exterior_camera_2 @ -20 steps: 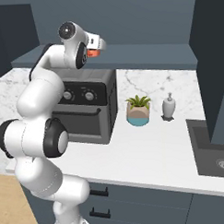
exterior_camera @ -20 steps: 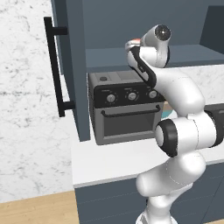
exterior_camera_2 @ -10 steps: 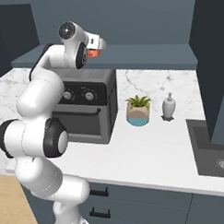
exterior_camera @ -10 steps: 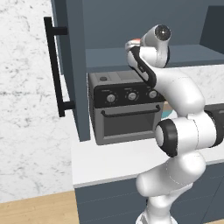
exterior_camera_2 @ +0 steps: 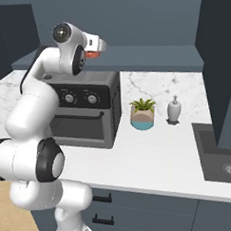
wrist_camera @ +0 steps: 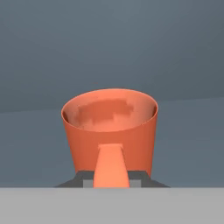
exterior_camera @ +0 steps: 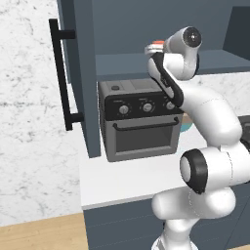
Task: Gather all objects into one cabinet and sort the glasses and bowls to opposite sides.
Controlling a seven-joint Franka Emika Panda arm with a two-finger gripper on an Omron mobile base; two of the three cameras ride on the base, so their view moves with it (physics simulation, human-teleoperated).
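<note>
My gripper [wrist_camera: 111,180] is shut on the small orange-red cup [wrist_camera: 109,129], which stands upright in front of the hand camera with its mouth facing up. Behind the cup is the slate blue-grey inside of the cabinet [wrist_camera: 113,48]. From the left base view, the gripper [exterior_camera: 156,49] holds the cup [exterior_camera: 157,45] just above the cabinet's bottom shelf [exterior_camera: 122,66], over the toaster oven. The cabinet door [exterior_camera: 80,73] hangs open to the left with its black bar handle [exterior_camera: 61,80]. The right base view shows the cup [exterior_camera_2: 92,53] at the gripper [exterior_camera_2: 95,48], by the shelf edge [exterior_camera_2: 148,53].
A black toaster oven [exterior_camera: 141,122] sits on the white counter [exterior_camera: 122,178] right under the shelf. To its right are a potted plant [exterior_camera_2: 142,114], a soap dispenser [exterior_camera_2: 174,110] and a dark sink [exterior_camera_2: 219,155]. Another open cabinet door [exterior_camera_2: 219,60] hangs at far right.
</note>
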